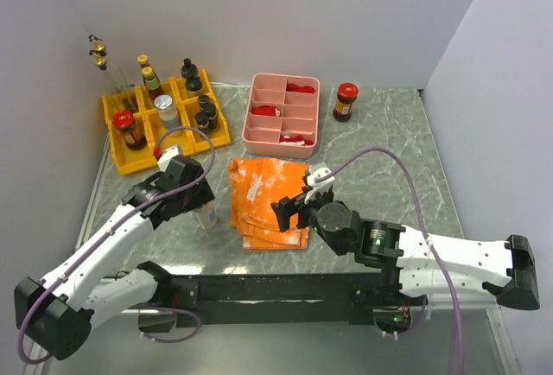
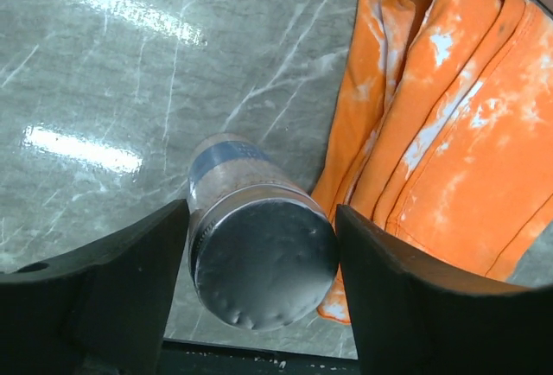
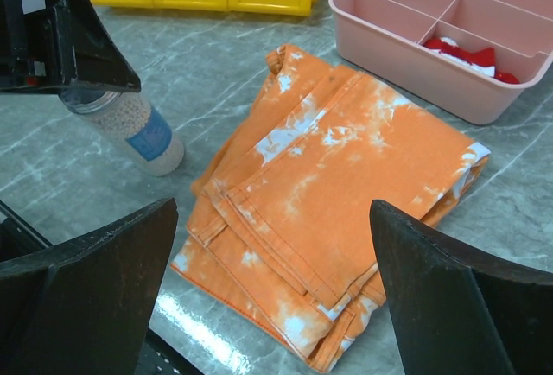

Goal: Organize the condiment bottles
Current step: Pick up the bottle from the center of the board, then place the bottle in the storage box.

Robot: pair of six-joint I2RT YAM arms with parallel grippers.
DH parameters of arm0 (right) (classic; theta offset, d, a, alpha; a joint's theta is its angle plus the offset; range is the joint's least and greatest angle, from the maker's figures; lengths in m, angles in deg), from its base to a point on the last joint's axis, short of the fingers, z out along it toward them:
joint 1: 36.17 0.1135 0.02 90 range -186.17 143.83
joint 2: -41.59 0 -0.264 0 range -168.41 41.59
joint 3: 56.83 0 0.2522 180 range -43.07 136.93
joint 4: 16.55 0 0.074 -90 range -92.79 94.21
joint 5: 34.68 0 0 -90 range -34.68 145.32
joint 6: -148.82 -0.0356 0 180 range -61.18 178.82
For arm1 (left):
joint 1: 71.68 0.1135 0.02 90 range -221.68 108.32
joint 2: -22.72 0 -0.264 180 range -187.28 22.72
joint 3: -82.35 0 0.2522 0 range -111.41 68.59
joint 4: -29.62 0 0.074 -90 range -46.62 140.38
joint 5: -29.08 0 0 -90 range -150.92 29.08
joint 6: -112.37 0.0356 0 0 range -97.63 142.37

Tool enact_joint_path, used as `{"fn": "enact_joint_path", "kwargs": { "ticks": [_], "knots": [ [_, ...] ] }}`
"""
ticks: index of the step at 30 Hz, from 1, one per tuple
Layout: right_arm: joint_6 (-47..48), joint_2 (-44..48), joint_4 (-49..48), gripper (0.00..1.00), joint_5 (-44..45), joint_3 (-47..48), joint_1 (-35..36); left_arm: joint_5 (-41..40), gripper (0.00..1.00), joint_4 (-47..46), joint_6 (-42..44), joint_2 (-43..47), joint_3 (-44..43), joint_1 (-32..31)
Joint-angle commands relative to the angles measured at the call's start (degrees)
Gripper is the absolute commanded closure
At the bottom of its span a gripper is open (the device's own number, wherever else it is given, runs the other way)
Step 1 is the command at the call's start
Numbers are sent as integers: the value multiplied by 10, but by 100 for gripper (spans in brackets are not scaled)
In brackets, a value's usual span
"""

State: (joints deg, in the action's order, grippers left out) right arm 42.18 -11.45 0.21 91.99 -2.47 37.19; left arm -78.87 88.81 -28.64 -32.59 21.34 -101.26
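Left gripper, jaws flanking the silver cap of a clear jar standing on the marble table just beside the folded orange cloth, grip not discernible; right gripper spread wide above that cloth; yellow bins holding other bottles, pink tray beyond.

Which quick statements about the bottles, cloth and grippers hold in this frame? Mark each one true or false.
1. The left gripper has its jaws on either side of the silver-capped jar. True.
2. The right gripper holds the orange cloth. False: it hangs open above the cloth, empty.
3. A red-capped jar stands right of the pink tray. True.
4. The yellow bins are empty. False: several bottles stand in them.
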Motion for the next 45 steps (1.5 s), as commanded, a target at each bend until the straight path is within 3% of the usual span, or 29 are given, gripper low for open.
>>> {"fn": "enact_joint_path", "kwargs": {
  "ticks": [1, 6, 9, 10, 13, 20, 25, 31, 45],
  "knots": [
    [3, 22, -24, 0, 16, -9, 2, -28, 33, 2, -16, 1, -10, -15],
    [2, 32, -27, 0, 13, -10, 1, -43, 48, 4, -13, -18, -19, -23],
    [3, 36, -23, 0, 10, -6, 2, -52, 69, 12, 1, -30, -49, -24],
    [2, 36, -24, 0, 11, -5, 1, -47, 81, 5, 22, -32, -59, -23],
    [3, 43, -26, 0, 12, -10, 2, -39, 99, -3, 50, -45, -101, -23],
    [4, 64, -22, 0, 16, -14, 2, -102, 99, -4, 99, -103, -209, 5],
    [2, 70, -25, 0, 10, -16, 1, 12, 99, -90, 174, -120, -250, 126],
    [0, 68, -25, 0, 3, -14, 1, 40, 99, -132, 210, -190, -321, 226],
    [4, 79, -26, 0, 6, -18, 1, 100, 99, -264, 277, -342, -381, 286]
  ]
}}
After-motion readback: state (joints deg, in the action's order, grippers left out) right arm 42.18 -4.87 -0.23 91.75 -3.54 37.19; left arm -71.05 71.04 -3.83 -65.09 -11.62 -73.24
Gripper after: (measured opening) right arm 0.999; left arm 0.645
